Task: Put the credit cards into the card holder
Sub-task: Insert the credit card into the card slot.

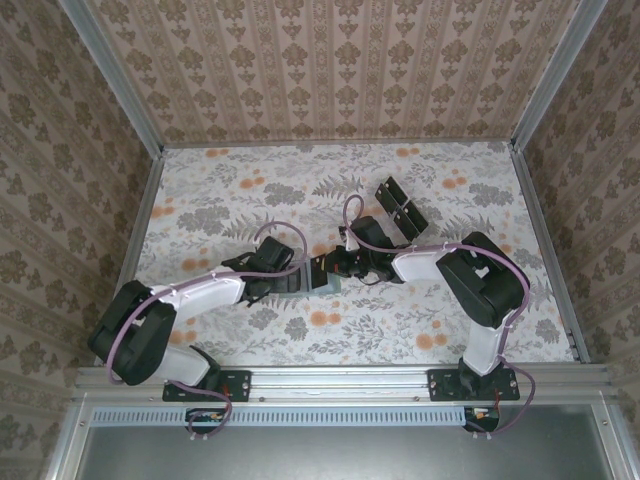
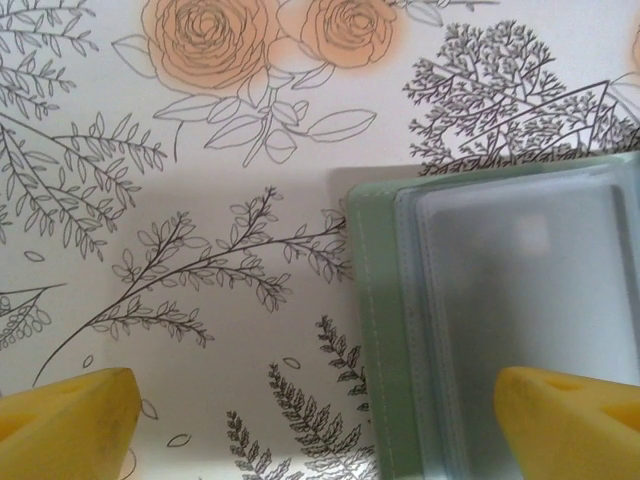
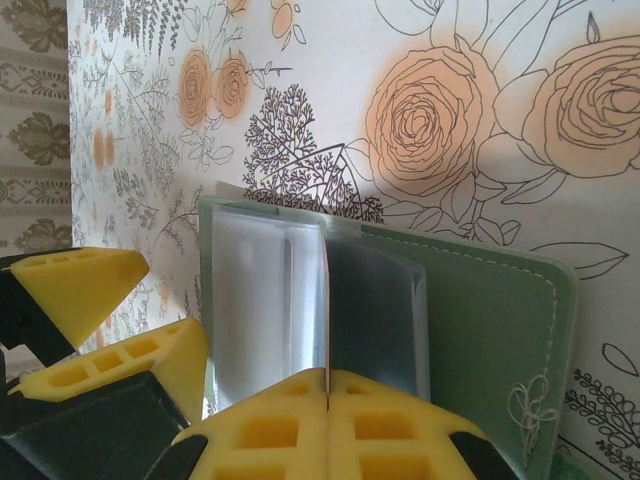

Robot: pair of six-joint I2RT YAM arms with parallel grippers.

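The right gripper (image 3: 328, 388) has its yellow fingers pressed together on a thin black credit card. The card stands upright between the fingertips, while the green holder lies open on the flowered table (image 3: 480, 90). Just beside it the left gripper (image 2: 320, 430) hovers with its fingers spread wide, one over bare table and the other over the holder's clear pockets. I cannot tell whether it touches them.

The right wrist view shows a small pale flower sprig (image 3: 528, 410) near the holder's corner and light stitching along its edge. The left wrist view looks down flat on the pockets instead.

From overhead, both grippers meet at the middle of the table. The other black credit cards (image 1: 400, 207) lie well apart from them, farther back, and any marks on them are too small to read.
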